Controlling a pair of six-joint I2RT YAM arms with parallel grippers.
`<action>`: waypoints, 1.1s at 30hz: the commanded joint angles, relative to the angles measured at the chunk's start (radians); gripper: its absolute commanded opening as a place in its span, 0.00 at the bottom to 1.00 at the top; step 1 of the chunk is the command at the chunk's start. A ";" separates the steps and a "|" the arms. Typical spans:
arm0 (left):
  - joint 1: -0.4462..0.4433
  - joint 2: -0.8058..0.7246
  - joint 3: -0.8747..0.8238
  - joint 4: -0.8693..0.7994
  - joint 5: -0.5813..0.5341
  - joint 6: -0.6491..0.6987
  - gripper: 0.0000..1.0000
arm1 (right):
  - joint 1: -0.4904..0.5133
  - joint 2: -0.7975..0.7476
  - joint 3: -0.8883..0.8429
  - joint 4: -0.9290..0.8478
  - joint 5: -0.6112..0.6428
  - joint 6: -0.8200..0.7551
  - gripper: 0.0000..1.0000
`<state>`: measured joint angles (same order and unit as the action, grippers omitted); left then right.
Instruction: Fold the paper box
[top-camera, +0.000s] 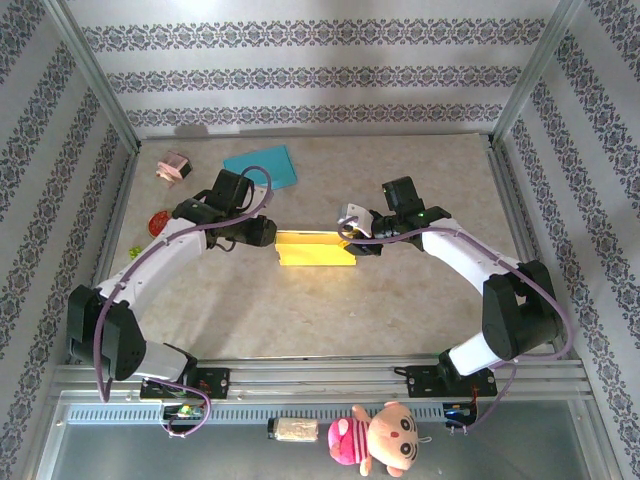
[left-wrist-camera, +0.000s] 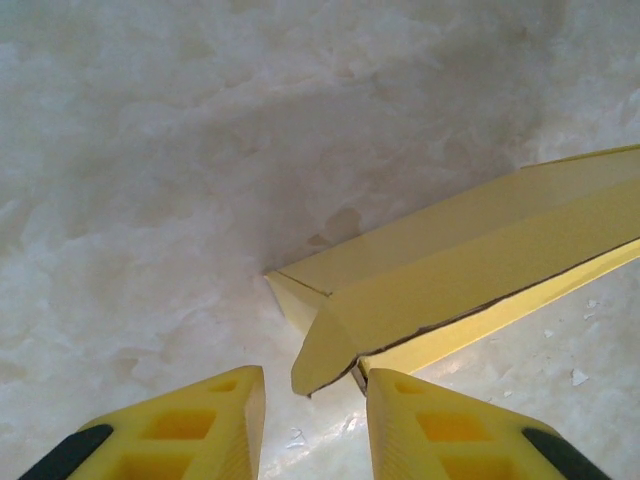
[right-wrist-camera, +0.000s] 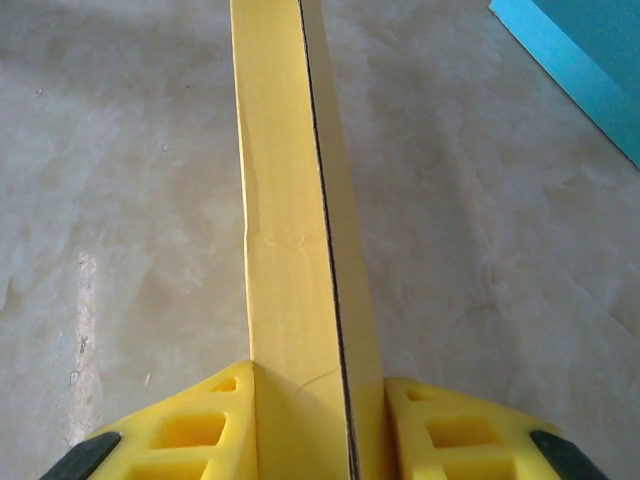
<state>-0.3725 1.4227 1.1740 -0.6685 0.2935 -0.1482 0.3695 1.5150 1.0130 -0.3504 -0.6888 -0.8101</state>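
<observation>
The paper box (top-camera: 315, 250) is a partly folded yellow box held up above mid-table between the two arms. My left gripper (top-camera: 268, 232) is at its left end. In the left wrist view the yellow fingers (left-wrist-camera: 215, 420) stand apart, and the rounded end flap of the box (left-wrist-camera: 330, 345) dips just into the gap of the left gripper (left-wrist-camera: 315, 375) without being pinched. My right gripper (top-camera: 352, 238) holds the right end. In the right wrist view the box (right-wrist-camera: 290, 220) runs straight away, on edge, with the right gripper (right-wrist-camera: 318, 375) shut on it, both fingers against its sides.
A teal sheet (top-camera: 262, 166) lies at the back left, and its corner (right-wrist-camera: 590, 60) shows in the right wrist view. A pink object (top-camera: 172, 168) and a red one (top-camera: 158, 220) sit near the left wall. A plush toy (top-camera: 385, 438) lies beyond the front rail.
</observation>
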 joint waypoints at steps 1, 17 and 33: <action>0.018 0.028 0.009 0.016 0.026 -0.021 0.32 | 0.005 0.015 0.026 0.000 -0.015 0.009 0.22; 0.028 0.021 0.013 0.085 0.115 -0.123 0.00 | 0.031 0.026 0.019 0.000 0.028 0.021 0.21; 0.041 0.080 0.026 0.000 0.108 -0.145 0.00 | 0.045 0.042 0.025 -0.009 0.054 0.019 0.20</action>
<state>-0.3382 1.4815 1.1748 -0.6407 0.4145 -0.3145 0.3973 1.5349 1.0218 -0.3351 -0.6609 -0.7834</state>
